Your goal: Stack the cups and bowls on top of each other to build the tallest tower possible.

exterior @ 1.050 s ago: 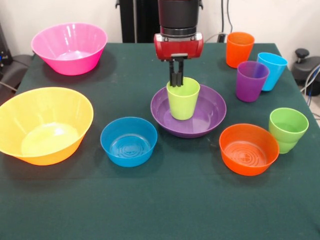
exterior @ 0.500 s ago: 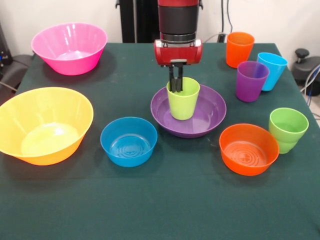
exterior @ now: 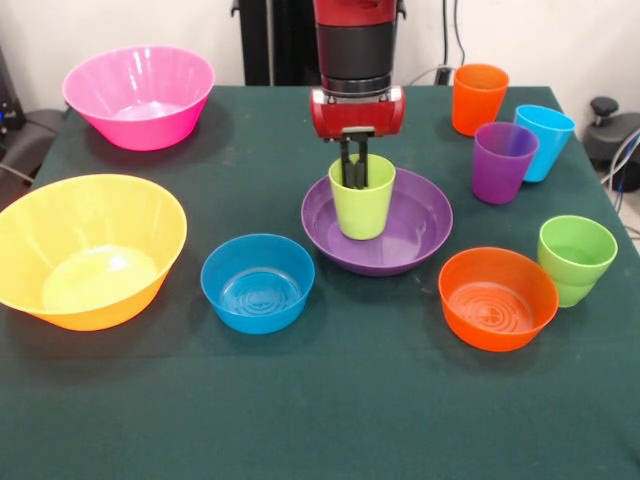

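Bare table [exterior: 330, 400] lay open along the near edge, while the blue bowl [exterior: 257, 283] and orange bowl [exterior: 497, 298] flanked the purple bowl [exterior: 420, 235] closely on both sides.

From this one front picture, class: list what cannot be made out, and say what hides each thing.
- Pincer tips: in the front view they dip behind the lime cup's rim, so open or shut on the wall cannot be told.
- Arm: cut off by the top edge.
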`<state>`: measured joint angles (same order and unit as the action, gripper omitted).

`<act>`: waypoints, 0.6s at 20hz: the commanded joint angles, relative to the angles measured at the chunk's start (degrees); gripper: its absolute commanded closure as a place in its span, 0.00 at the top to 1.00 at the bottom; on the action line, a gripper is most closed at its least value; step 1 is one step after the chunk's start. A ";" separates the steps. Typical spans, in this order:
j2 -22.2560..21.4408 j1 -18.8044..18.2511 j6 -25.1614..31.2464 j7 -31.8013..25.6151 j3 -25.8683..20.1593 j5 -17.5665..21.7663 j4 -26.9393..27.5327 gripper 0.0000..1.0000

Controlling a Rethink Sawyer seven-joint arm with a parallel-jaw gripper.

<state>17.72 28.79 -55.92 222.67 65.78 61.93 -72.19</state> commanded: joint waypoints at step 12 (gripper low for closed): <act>1.65 -1.37 7.38 -14.85 -11.92 -3.93 7.20 0.00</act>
<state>17.66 28.79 -55.78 222.67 64.70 61.95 -71.99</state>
